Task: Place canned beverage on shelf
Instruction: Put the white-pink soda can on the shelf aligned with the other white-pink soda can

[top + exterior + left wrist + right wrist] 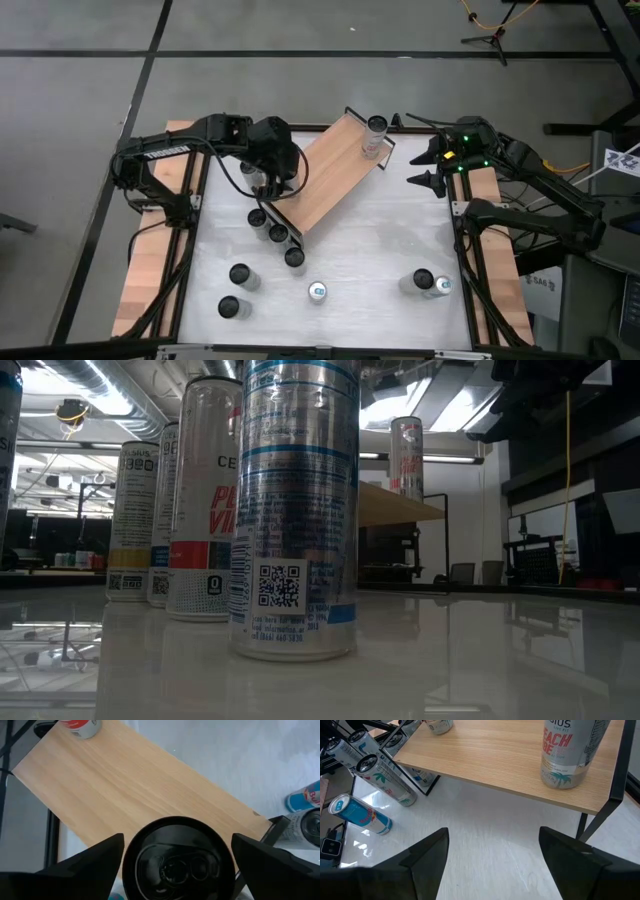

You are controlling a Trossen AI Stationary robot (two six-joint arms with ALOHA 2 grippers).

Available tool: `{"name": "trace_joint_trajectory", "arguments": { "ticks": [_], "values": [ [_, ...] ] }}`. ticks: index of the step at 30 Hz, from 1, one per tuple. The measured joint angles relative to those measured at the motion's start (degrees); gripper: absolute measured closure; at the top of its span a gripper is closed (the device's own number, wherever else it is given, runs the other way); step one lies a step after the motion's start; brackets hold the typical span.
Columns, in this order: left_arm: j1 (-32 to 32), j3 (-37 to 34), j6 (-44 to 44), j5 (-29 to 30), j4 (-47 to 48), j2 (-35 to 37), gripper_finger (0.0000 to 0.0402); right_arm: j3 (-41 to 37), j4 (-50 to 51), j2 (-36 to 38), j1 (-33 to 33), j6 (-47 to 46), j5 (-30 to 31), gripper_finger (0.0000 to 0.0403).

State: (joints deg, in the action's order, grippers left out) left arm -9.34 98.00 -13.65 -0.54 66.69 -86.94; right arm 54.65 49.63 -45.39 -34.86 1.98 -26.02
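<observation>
The shelf (335, 170) is a light-brown board on black frame ends, set slantwise on the white table. A silver can (375, 130) stands on its far right end and also shows in the right wrist view (570, 755). My left gripper (270, 183) is over the shelf's near left end, open around an upright can with a black top (177, 862). My right gripper (425, 165) is open and empty above the table by the shelf's right end, as its wrist view (494, 840) shows. My left gripper is open, with the can between its two fingers, one finger (107, 860) on each side of the can's wall just below its rim (127, 865). The fingers come from above, pointing down. The can is upright, its bottom (437, 727) at the board's left end; whether it rests there I cannot tell.
Several cans stand on the table along and before the shelf's near edge (277, 233), more near the front left (229, 307), one with a blue top at front centre (318, 291) and two at front right (432, 283). Wooden side boards (145, 270) flank the white table.
</observation>
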Motion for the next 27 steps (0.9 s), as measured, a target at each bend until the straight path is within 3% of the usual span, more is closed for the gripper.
{"name": "trace_joint_trajectory", "arguments": {
  "ticks": [7, 27],
  "values": [
    [0.0, 0.0, 3.0, 0.0, 0.0, 0.0, 0.0039, 0.0, 0.0, 0.0, 0.0, 0.0, 0.0, 0.0098],
    [0.0, 0.0, 31.3, 2.7, 0.3, 0.0, 0.0039, 0.0, 0.0, 0.0, 0.0, 0.0, 0.0, 0.0098]
  ]
}}
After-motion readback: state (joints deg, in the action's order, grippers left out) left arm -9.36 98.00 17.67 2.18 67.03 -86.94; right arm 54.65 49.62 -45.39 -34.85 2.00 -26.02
